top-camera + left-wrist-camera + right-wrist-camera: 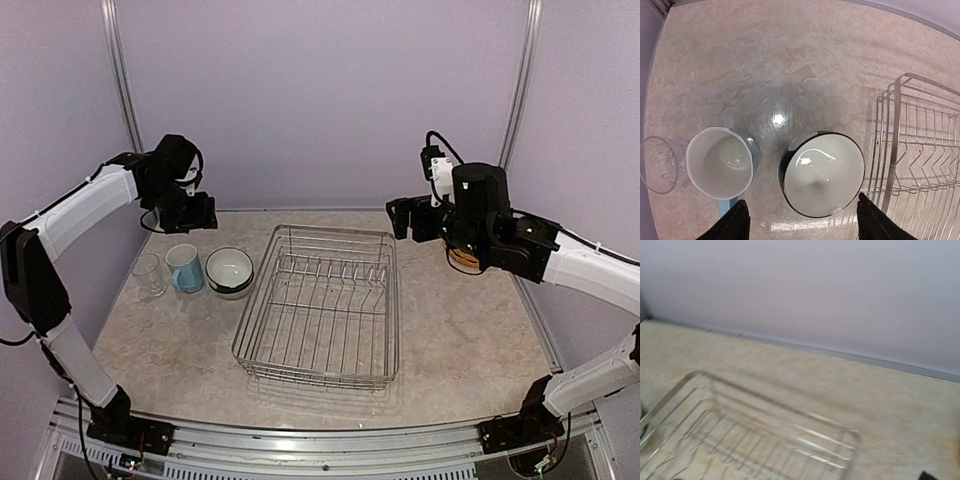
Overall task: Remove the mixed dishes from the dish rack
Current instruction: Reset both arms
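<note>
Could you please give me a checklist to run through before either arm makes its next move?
1. The dish rack unloaded: ok, no dish shows inside.
2. The left claw free: ok, open above the bowl, holding nothing.
3. The bowl, mug and glass upright on the table: ok.
4. The right claw free: ok, open, nothing between its fingers.
5. The yellow-orange dish settled: cannot tell, mostly hidden under the right arm.

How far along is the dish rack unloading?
Done, it seems: the rack looks empty, and the glass, mug and bowl stand on the table to its left. In hand: nothing; the left jaws hang open above the bowl. Left: no dish visible in the rack.
</note>
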Robot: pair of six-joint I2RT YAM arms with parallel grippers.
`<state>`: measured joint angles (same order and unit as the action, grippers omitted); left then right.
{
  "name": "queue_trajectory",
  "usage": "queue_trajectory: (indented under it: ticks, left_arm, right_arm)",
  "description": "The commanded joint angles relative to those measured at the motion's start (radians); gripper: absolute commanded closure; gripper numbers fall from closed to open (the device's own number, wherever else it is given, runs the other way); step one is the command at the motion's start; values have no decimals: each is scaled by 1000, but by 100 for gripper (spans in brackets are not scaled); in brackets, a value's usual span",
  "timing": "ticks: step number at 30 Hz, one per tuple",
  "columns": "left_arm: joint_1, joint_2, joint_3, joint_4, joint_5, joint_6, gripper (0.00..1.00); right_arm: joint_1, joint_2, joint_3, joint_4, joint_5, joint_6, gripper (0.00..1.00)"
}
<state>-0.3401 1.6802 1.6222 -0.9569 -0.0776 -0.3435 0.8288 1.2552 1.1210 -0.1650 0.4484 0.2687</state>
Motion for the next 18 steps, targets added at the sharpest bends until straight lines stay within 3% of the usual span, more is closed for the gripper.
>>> queue_trajectory:
  ticks: [1, 9, 14, 18]
  left_arm:
    - [-5, -130, -77, 134, 51, 16, 26]
    - [3, -485, -259, 435, 154, 67, 9]
    - [4, -648, -215, 471, 185, 92, 2]
    - [3, -731, -149, 451, 199, 93, 1]
  right_arm:
    - [-31, -88, 2, -89, 127, 74, 0]
    - [-33, -260, 33, -146, 175, 26, 0]
    - [-33, -372, 92, -141, 132, -43, 0]
    - [-33, -432, 121, -124, 86, -90, 0]
